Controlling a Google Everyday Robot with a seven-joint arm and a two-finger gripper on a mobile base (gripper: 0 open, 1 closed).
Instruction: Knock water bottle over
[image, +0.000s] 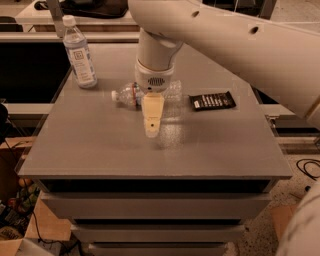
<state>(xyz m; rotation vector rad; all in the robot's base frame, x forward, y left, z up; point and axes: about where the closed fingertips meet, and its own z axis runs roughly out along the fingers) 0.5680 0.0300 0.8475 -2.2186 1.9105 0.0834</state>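
The water bottle (128, 94), clear and ribbed with a white cap and a reddish-blue band, lies on its side on the grey table (100, 145), cap pointing left. My gripper (152, 126) hangs from the white arm just in front of the bottle's middle, above the table, and hides part of the bottle. It holds nothing that I can see.
A taller slim bottle (79, 52) with a white-blue label stands upright at the table's back left. A dark snack packet (213, 101) lies flat to the right of the lying bottle. The table's front edge is well in front of the gripper.
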